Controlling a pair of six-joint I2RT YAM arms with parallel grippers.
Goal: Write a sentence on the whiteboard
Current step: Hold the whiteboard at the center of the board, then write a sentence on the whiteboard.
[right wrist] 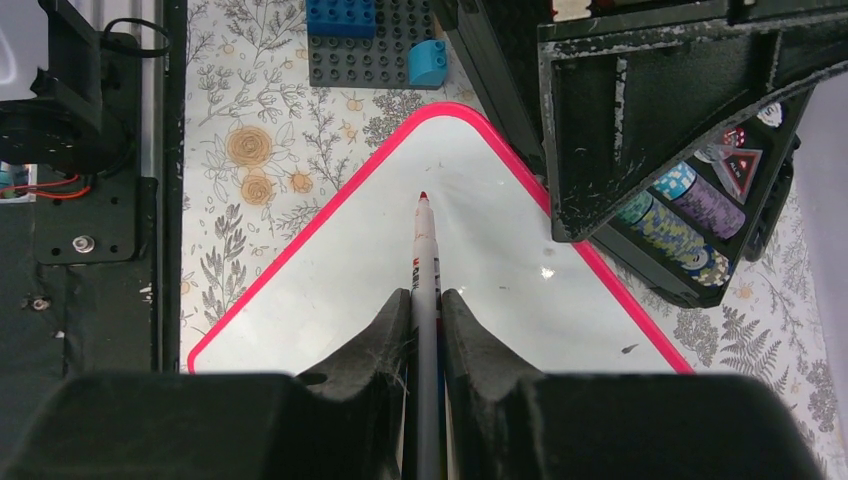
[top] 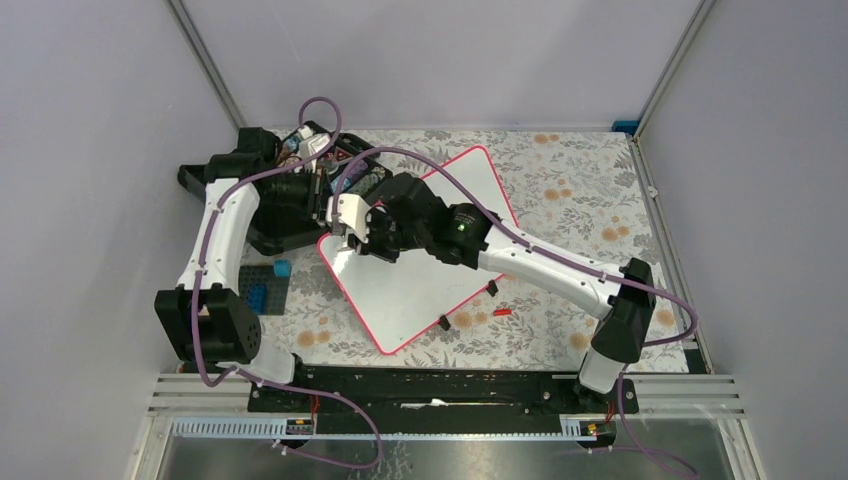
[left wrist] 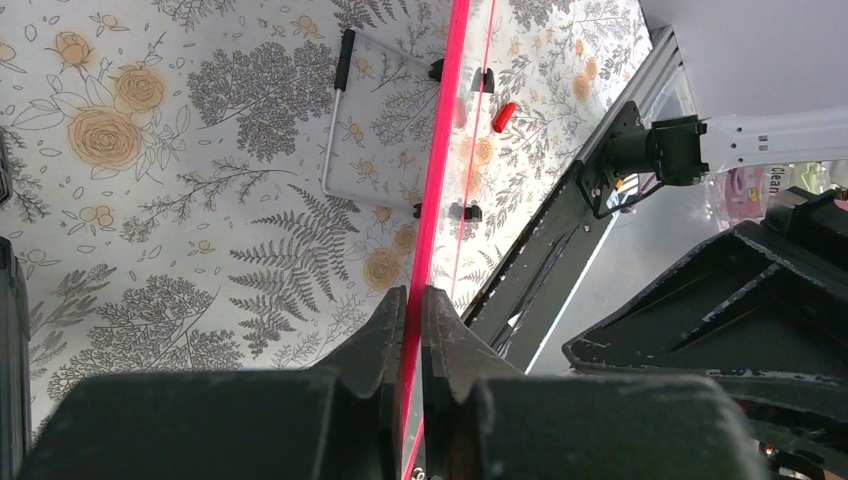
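The whiteboard [top: 420, 290] lies tilted mid-table, white with a pink-red rim. No red sentence shows on it; the surface looks bare in the right wrist view [right wrist: 330, 290]. My left gripper [top: 322, 190] is at the board's far-left edge, shut on the pink rim [left wrist: 440, 150], seen edge-on between the jaws of my left gripper [left wrist: 413, 292]. My right gripper [top: 352, 238] is over the board's left corner. In its wrist view my right gripper [right wrist: 426, 295] is shut on a white marker [right wrist: 424, 250] with its red tip on or just above the board.
An open black case [top: 285, 215] stands at the far left, beside the board [right wrist: 690, 220]. A dark brick plate with blue bricks [top: 262, 285] lies left of the board. A red marker cap [top: 502, 312] and two black clips [top: 491, 288] are near the board's right edge.
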